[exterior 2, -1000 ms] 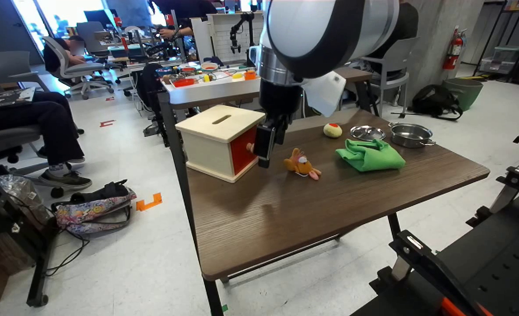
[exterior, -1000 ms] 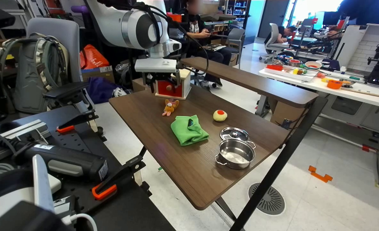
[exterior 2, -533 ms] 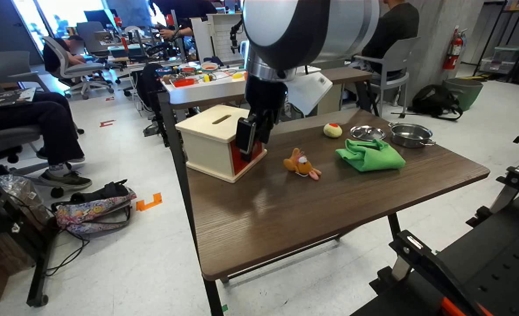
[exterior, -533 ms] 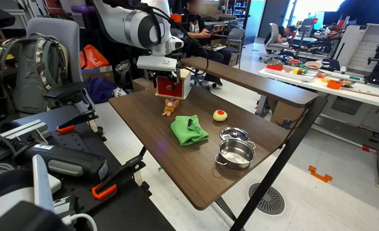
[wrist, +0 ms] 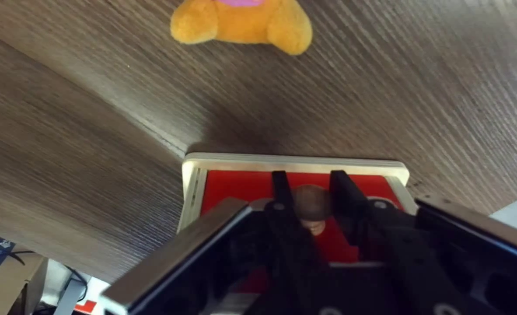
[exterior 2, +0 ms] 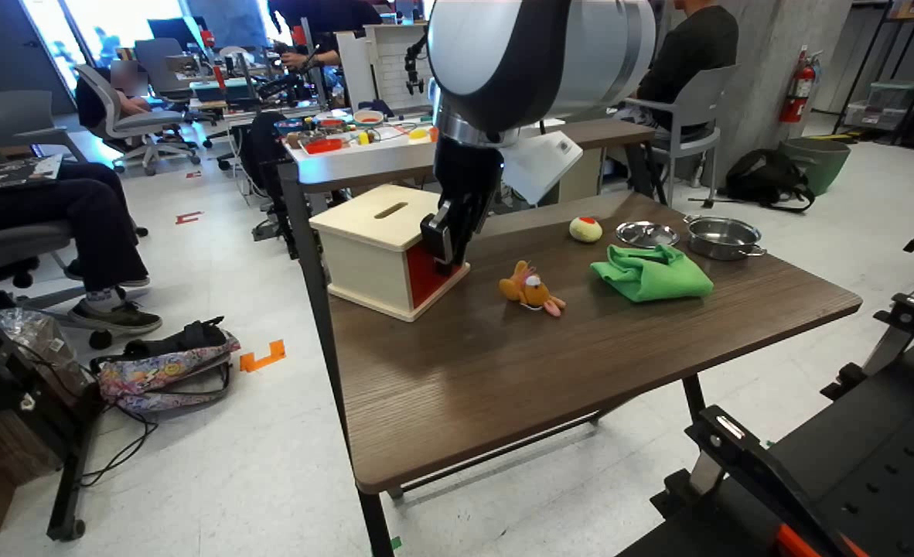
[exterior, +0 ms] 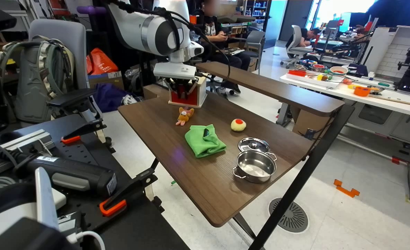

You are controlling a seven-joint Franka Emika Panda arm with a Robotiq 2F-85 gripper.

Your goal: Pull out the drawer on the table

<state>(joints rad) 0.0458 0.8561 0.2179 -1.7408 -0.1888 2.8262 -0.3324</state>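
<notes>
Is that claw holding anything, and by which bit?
Yes, it seems: the drawer, by its round knob, pinched from both sides in the claw.

Arm (exterior 2: 550,62): over it comes, nearer the drawer (exterior 2: 376,224) than a second ago!
Gripper (wrist: 309,178): across now, right up at the red front.
Fingers (wrist: 283,192): spread wide half a second back, now drawn in, against both sides of the knob (wrist: 312,202)!
Knob: suddenly hidden in both exterior views.
</notes>
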